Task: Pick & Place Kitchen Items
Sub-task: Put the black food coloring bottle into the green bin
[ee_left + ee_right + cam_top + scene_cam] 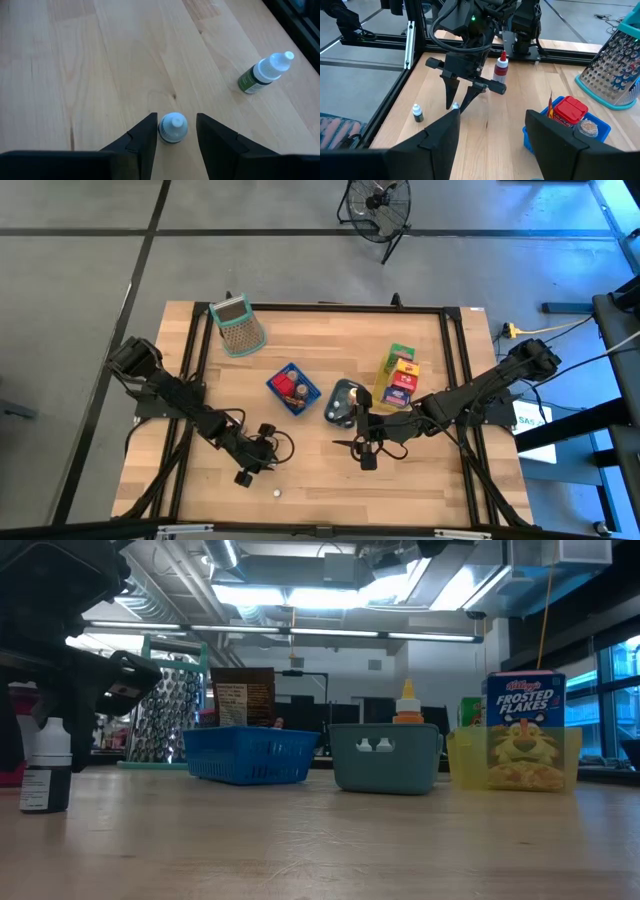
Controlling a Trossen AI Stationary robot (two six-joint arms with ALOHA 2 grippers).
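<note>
Pale wood: the desk [330,470] carries a blue basket [293,388], a teal basket [341,402], a yellow tray [398,380] and a grater [238,326].
Left hand [172,131]: low over the desk's near left part, its fingers [145,137] either side of an upright white-capped bottle [173,127]; small gaps show, so it is not clenched on it.
Left wrist view: a green bottle [264,73] stands upright near by, apart from the hand.
Right hand [490,131]: released, holding nothing, hovering at desk centre beside the teal basket.
Right wrist view: a red-capped bottle [500,69] stands upright behind the left hand; a red packet [568,111] sits in the blue basket.
Low view: the Frosted Flakes box [526,730] stands upright at the yellow tray; a dark bottle [46,766] stands far left.
</note>
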